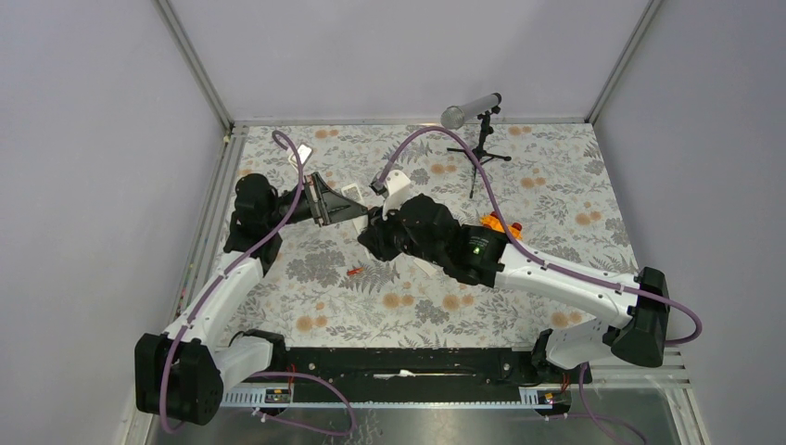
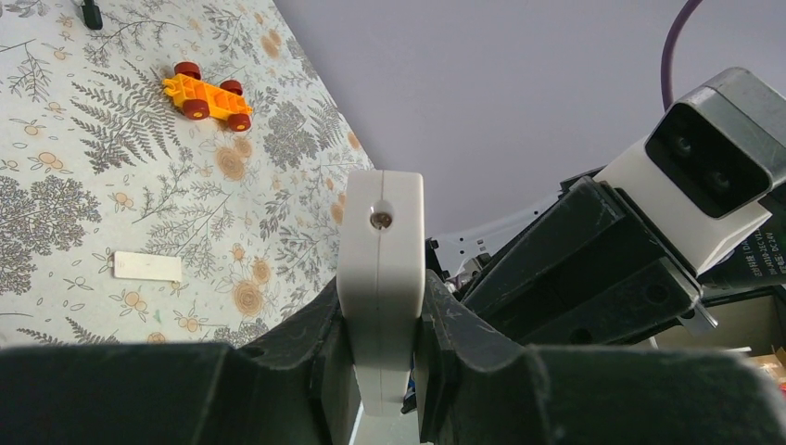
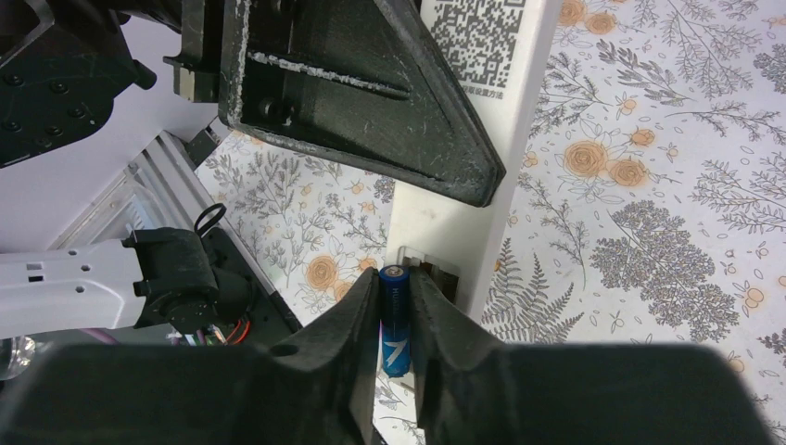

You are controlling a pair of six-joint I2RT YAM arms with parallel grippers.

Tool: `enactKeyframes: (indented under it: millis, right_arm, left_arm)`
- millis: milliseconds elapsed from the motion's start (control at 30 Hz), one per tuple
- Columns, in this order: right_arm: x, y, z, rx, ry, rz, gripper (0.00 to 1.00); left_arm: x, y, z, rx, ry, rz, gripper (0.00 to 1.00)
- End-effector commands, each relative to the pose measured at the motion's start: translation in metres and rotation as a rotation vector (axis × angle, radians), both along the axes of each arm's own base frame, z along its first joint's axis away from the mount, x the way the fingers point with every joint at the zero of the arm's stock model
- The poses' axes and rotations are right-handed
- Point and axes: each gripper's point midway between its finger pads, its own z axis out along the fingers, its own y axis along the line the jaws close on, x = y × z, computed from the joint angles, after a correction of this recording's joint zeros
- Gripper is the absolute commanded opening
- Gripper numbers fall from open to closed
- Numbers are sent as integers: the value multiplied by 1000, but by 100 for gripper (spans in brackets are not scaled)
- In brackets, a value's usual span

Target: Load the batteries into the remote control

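Note:
My left gripper point(image 2: 382, 306) is shut on the white remote control point(image 2: 380, 241), holding it off the table with its end toward that wrist camera. From above, the remote control point(image 1: 350, 197) sits between the two grippers. My right gripper point(image 3: 396, 289) is shut on a blue battery point(image 3: 396, 320), its tip right at the open battery bay point(image 3: 428, 266) in the remote's back point(image 3: 482, 195), which carries a QR code. A small red battery point(image 1: 354, 271) lies on the floral mat in front of the arms. From above, the left gripper point(image 1: 326, 202) and right gripper point(image 1: 373, 226) almost meet.
An orange toy car point(image 2: 209, 95) with red wheels stands on the mat, tucked behind the right arm point(image 1: 496, 224) from above. A small loose white cover piece point(image 2: 146, 267) lies flat. A microphone on a small tripod point(image 1: 477, 120) stands at the back.

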Motion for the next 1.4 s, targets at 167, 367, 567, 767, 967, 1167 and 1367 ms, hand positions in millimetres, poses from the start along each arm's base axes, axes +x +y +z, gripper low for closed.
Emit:
enactKeyframes:
  millis: [167,367,567,767,967,1167,1367]
  right_arm:
    - [17,-8,17,41,-39,-78,5]
    - [25,-9,37,96,-95,-111,5]
    - [31,-12,54,177,-148,-146,6]
    - [35,-22,58,220,-189,-190,7]
    - [35,-23,67,249,-200,-192,7]
    - [33,-20,66,245,-193,-174,8]
    - [27,-20,49,214,-174,-145,8]
  left_arm:
    - [-5,-4,29,-21,-92,-51,0]
    - [-3,-4,30,-24,-73,-53,0]
    - [-4,-5,32,-47,-40,-58,0]
    - [-7,-5,39,-86,-20,-77,0]
    - [-7,-6,36,-87,-6,-80,0]
    - [-5,-6,35,-86,3,-75,0]
    - [-1,-6,39,-90,19,-55,0]
